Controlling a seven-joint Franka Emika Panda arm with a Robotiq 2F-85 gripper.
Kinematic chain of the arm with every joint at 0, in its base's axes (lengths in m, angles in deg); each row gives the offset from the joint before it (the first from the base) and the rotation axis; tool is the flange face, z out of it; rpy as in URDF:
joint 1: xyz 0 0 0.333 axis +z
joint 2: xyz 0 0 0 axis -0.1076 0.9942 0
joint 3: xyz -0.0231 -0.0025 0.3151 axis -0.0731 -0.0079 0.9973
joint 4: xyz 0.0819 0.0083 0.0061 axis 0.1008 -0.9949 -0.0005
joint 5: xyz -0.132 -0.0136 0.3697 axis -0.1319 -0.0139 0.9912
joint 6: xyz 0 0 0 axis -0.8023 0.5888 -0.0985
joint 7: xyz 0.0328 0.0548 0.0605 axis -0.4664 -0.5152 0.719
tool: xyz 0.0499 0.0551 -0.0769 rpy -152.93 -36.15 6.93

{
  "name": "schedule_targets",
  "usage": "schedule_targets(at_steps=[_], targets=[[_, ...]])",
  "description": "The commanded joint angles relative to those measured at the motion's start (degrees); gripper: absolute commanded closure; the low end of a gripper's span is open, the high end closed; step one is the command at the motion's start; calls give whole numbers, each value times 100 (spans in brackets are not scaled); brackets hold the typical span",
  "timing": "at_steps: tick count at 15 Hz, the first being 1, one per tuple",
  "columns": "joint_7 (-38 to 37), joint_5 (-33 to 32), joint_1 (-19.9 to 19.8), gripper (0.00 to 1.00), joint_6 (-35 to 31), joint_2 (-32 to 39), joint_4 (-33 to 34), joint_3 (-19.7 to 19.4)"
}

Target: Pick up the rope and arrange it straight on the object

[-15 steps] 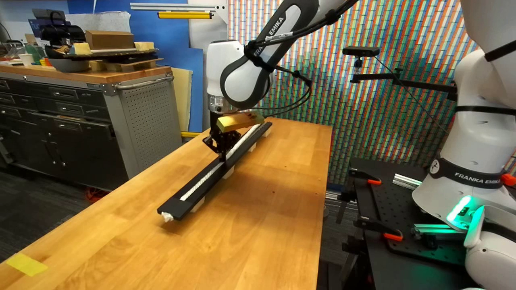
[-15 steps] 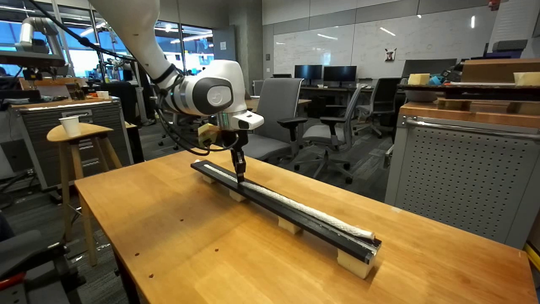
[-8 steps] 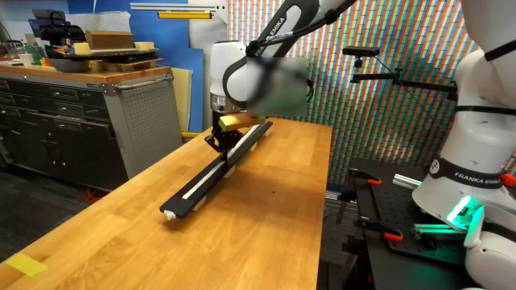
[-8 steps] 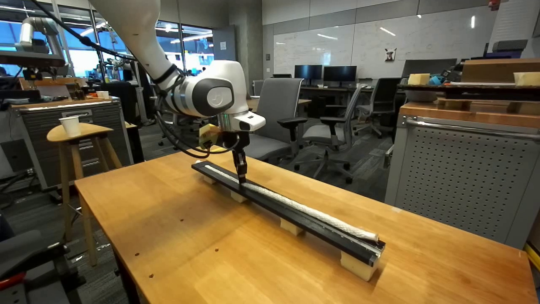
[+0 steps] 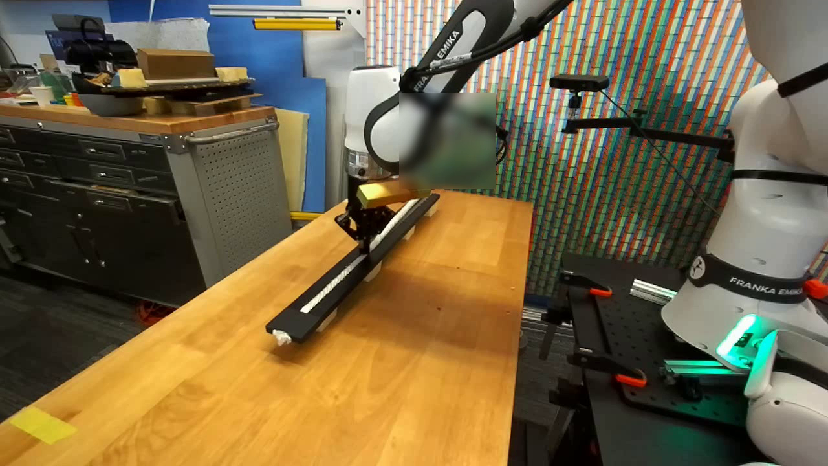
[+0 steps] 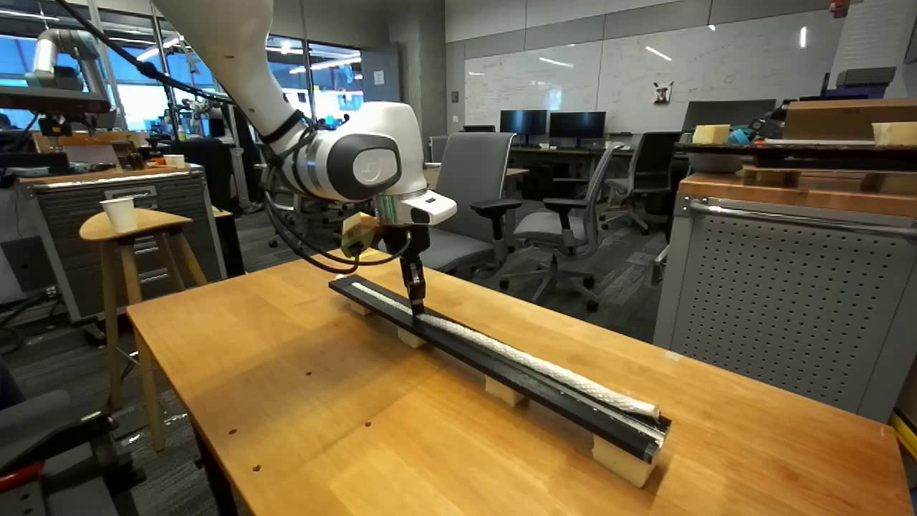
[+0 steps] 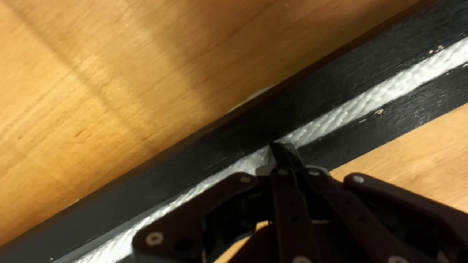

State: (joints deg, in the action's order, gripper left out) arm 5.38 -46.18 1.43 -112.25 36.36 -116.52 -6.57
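Note:
The black bar, the object [image 5: 294, 321], lies on pale blocks on the table, with a groove along its top. A white braided rope [image 6: 537, 364] runs along it. In an exterior view, the rope stands proud of the groove from the gripper to its free end [image 6: 648, 410], lying to one side of the slot there. On the gripper's other side the rope [image 5: 333, 285] sits down in the groove. My gripper [image 7: 283, 144] is shut, nothing seen between its fingers; its tips touch down on the rope in the groove, partway along the bar. What lies under the tips is hidden.
The wooden tabletop [image 5: 414, 362] surrounds the bar. One of the pale blocks [image 6: 620, 459] stands under the bar's end. A white tuft [image 5: 282, 337] sticks out at the opposite end. Beyond the table are a tool cabinet [image 5: 239, 168] and a grey chair [image 6: 473, 186].
Gripper, bar and rope have shifted a little together across the table, to the right in both exterior views. The tips stay at about the same place on the bar.

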Motion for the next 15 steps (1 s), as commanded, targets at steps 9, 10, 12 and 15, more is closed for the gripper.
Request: schedule_targets(at_steps=[9, 10, 12, 15], targets=[[201, 18, 1, 100, 43, 76, -72, 8], [232, 28, -6, 100, 107, 36, -76, 22], [236, 1, 21, 100, 152, 47, -52, 1], [299, 44, -1, 100, 233, 179, 44, 50]])
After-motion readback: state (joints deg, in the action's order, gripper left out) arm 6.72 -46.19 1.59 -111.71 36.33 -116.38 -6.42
